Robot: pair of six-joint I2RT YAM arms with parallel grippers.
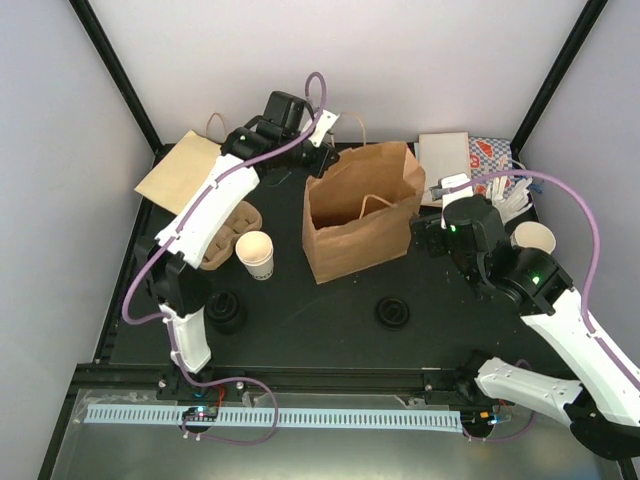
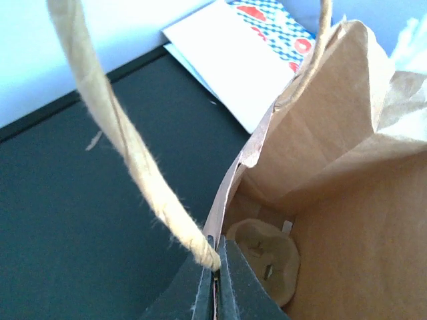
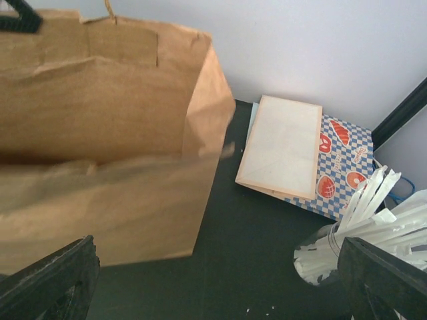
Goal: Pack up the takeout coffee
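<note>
Two arms flank a brown paper bag (image 1: 360, 215), and the coffee is not yet in it. The small white cup (image 1: 256, 253) stands upright on the table (image 1: 320, 312) just beside a cardboard cup carrier (image 1: 222, 232), well apart from both sets of jaws and outside the bag's left wall. The left gripper (image 2: 215, 283) has its jaws pressed together on the bag's top rim, right where a twine handle (image 2: 127, 147) is anchored; this pinch looks meant to hold the mouth open and steady the bag. Below those jaws, inside, a pale moulded piece (image 2: 263, 257) rests on the bag's floor. The right gripper (image 3: 213, 293) hangs by the bag's right side, jaws wide apart with nothing between them, probably free to fetch the cup.
</note>
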